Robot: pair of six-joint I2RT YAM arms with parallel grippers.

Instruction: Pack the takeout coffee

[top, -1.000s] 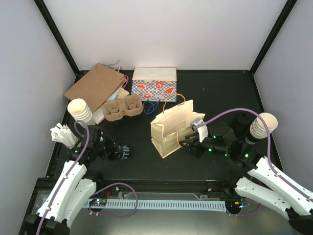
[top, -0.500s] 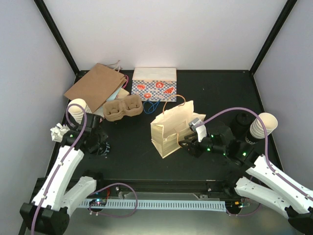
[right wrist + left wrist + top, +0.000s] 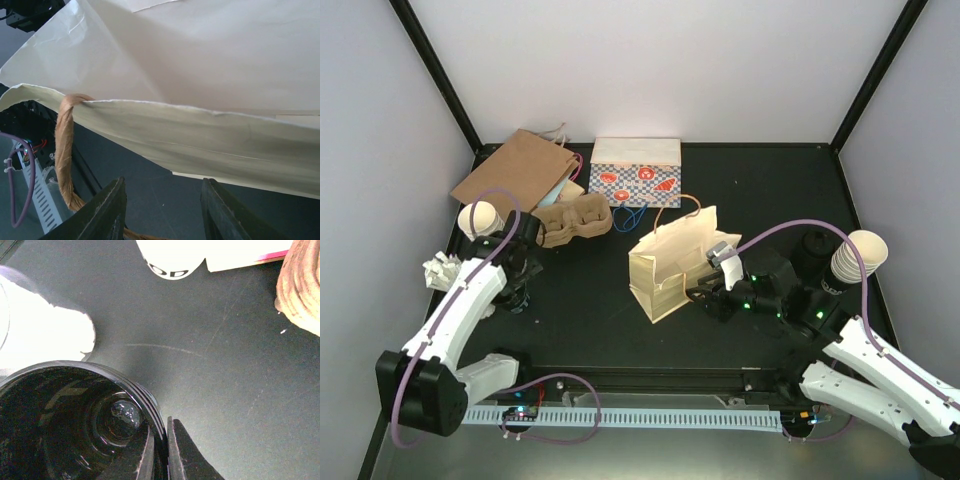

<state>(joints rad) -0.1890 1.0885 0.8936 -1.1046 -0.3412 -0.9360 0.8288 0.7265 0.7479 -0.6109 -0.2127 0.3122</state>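
Note:
My left gripper (image 3: 515, 297) points down at the table's left side, just in front of the left cup stack. In the left wrist view its fingers (image 3: 176, 452) are pinched on the rim of a round glossy black cup (image 3: 75, 425). I cannot tell whether it is the takeout coffee. My right gripper (image 3: 698, 295) is open and empty beside the cream paper bag (image 3: 670, 262). In the right wrist view (image 3: 165, 215) it sits just below the bag's wall (image 3: 200, 75) and next to its brown handle (image 3: 64, 150).
A flat brown bag (image 3: 515, 175) and a patterned bag (image 3: 635, 172) lie at the back. A cardboard cup carrier (image 3: 572, 220) stands in front of them. Lidless cup stacks stand left (image 3: 480, 220) and right (image 3: 855, 255). Napkins (image 3: 442, 270) lie left, with dark lids (image 3: 812, 250) at the right.
My left arm has swung left and back, from the table's middle left toward the left cup stack. The right arm and the cream bag have hardly moved.

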